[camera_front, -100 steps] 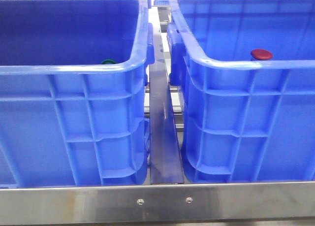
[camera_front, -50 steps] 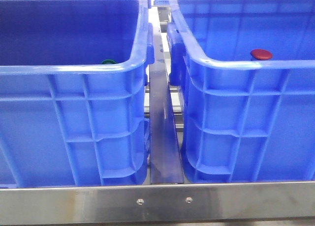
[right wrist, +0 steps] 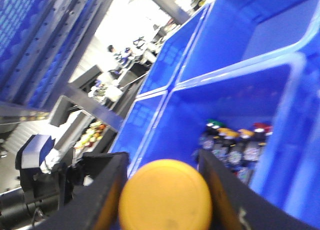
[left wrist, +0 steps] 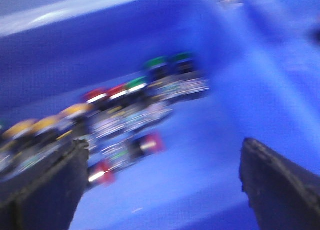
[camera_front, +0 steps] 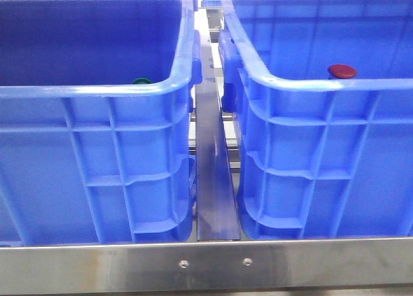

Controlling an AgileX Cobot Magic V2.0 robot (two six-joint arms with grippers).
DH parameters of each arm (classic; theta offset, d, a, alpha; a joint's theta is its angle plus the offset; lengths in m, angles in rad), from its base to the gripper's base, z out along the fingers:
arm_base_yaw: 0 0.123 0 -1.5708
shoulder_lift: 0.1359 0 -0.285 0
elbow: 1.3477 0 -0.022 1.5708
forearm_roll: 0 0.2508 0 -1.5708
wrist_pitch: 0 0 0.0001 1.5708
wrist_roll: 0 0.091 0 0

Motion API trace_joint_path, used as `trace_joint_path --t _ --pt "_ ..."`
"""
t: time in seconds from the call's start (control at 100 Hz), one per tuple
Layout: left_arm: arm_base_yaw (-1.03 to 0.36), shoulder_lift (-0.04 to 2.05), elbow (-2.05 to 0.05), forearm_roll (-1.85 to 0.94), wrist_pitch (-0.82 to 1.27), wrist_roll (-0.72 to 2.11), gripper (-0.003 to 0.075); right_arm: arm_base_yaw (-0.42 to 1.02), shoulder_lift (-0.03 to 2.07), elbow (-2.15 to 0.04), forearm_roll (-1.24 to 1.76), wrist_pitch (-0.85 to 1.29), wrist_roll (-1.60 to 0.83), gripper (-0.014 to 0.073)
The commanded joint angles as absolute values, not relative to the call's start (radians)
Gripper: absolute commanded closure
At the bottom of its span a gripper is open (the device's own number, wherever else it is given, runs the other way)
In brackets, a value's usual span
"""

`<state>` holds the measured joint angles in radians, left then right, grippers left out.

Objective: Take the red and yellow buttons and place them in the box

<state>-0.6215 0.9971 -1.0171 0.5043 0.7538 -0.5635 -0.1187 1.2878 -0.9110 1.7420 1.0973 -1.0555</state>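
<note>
1. Sitting between the two dark fingers of the right gripper (right wrist: 165, 190) is a yellow button (right wrist: 165, 195), its cap smooth, round and slightly matte; the fingers press against it on both sides, so the gripper is clamped on it.
2. Beyond that gripper, the right wrist view looks down into a blue crate (right wrist: 280, 74) where a cluster of buttons (right wrist: 232, 142) lies against one wall, with dark bodies and caps of green, yellow and red.
3. From the front, a dark red button (camera_front: 342, 71) with a glossy domed cap shows just above the near rim of the right-hand box (camera_front: 322, 154); it is inside that crate.
4. Both crates are deep, moulded blue plastic with ribbed outer walls and thick rolled rims; they stand side by side, a little apart.
5. A green button cap (camera_front: 142, 81) peeks over the near rim of the left-hand crate (camera_front: 97, 160).
6. The left gripper (left wrist: 160, 180) hangs over a crate interior, its two rough black fingers spread wide with nothing between them.
7. Below it a blurred heap of buttons (left wrist: 130, 115) rests on the smooth blue floor, with red, yellow and green caps.
8. A dull steel strip (camera_front: 215, 180) runs between the crates, and a brushed metal rail (camera_front: 206, 267) with two screws crosses in front.
</note>
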Motion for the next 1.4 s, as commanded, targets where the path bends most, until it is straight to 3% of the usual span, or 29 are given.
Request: trace_joint_path --t 0.0,0.21,0.35,0.49,0.61,0.64,0.87,1.06,1.39 --pt "-0.528 0.93 -0.998 0.51 0.665 -0.574 0.0147 -0.16 1.251 -0.942 1.788 1.141 -1.087 0.0395" --pt "-0.329 0.767 -0.894 0.501 0.639 -0.574 0.0193 -0.258 1.25 -0.942 1.734 1.083 -1.143 0.0395" --pt "-0.247 0.657 -0.83 0.501 0.639 -0.574 0.0272 -0.306 1.25 -0.942 1.69 0.999 -1.229 0.0395" --pt "-0.231 0.574 -0.787 0.501 0.639 -0.574 0.0458 -0.313 1.25 -0.942 1.645 0.848 -1.327 0.0395" --pt "-0.231 0.535 -0.778 0.501 0.639 -0.574 0.0706 -0.313 1.25 -0.941 1.644 0.692 -1.451 0.0395" --pt "-0.231 0.53 -0.778 0.501 0.639 -0.574 0.0739 -0.313 1.251 -0.941 1.646 0.652 -1.48 0.0395" --pt "-0.231 0.526 -0.778 0.496 0.637 -0.574 0.0741 -0.313 1.324 -0.941 1.77 0.466 -1.666 0.0395" --pt "-0.231 0.526 -0.778 0.496 0.637 -0.574 0.0741 -0.313 1.456 -0.947 1.899 0.468 -1.881 0.0395" --pt "-0.231 0.526 -0.778 0.496 0.637 -0.574 0.0741 -0.313 1.641 -0.984 1.899 0.544 -1.931 0.0395"
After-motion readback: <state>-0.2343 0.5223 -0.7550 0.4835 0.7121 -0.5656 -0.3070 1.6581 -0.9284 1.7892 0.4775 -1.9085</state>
